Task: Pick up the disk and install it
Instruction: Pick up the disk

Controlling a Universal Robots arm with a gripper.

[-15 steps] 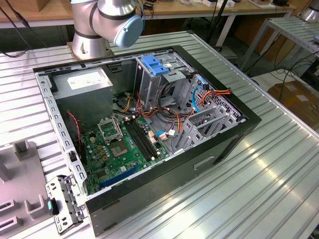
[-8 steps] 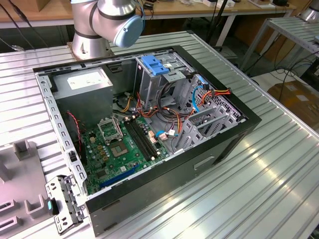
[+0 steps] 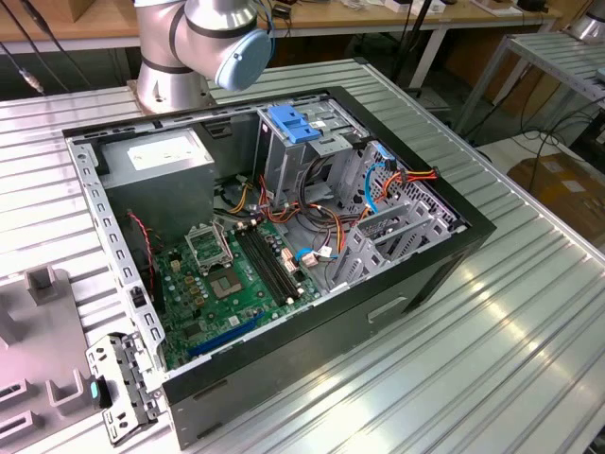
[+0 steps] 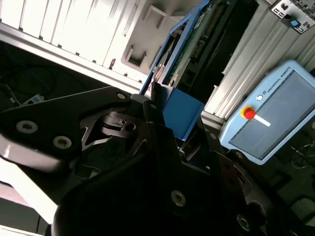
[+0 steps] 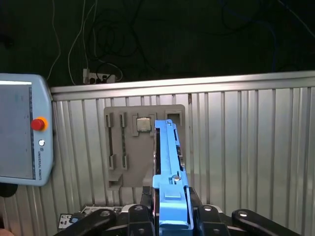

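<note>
— Disk (image 5: 166, 157) position, please?
— I see it edge-on in the first wrist view, pinched tight by the gripper (image 5: 170, 201), held above the ribbed desk (image 5: 246, 147) and grey fixture plate (image 5: 123, 147).
— And the case?
— Open computer case (image 3: 284, 236) lies on the desk in the exterior view.

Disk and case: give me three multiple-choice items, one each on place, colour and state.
1. The disk is: A) inside the case B) held in the pincer C) under the case.
2. Its rail is: A) red B) yellow C) blue.
3. The case is: A) open, board showing B) closed C) upended.

Answers: B, the pincer clamps it in both wrist views; C, the rail shows blue in both wrist views; A, the exterior view looks straight in at the board.
</note>
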